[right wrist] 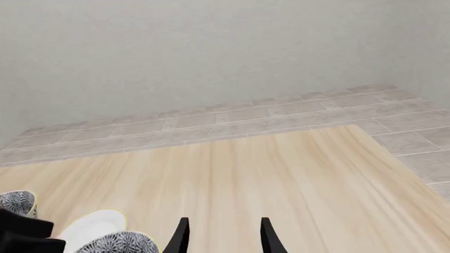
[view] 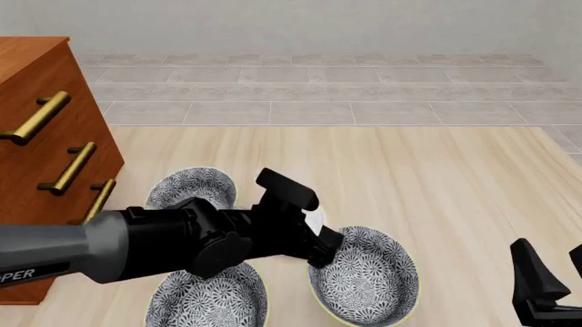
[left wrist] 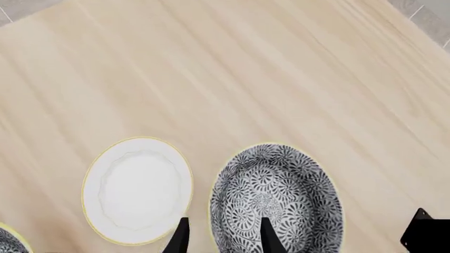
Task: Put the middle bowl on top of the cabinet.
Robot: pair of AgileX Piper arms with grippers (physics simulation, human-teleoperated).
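Front view: middle bowl (view: 369, 286) sits on the tabletop (view: 446, 177), right of the cabinet (view: 41, 157).
Left tool (left wrist: 223, 221) spread, fingers straddling its rim, beside white dish (left wrist: 137, 190); contact unclear. Right tool (right wrist: 223, 227) spread, well apart.

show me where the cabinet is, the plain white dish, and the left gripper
cabinet (view: 41, 82): front view, on its reddish-brown front face.
plain white dish (left wrist: 138, 190): left wrist view, on its inside centre.
left gripper (left wrist: 223, 237): left wrist view, midway between the two dark fingertips.
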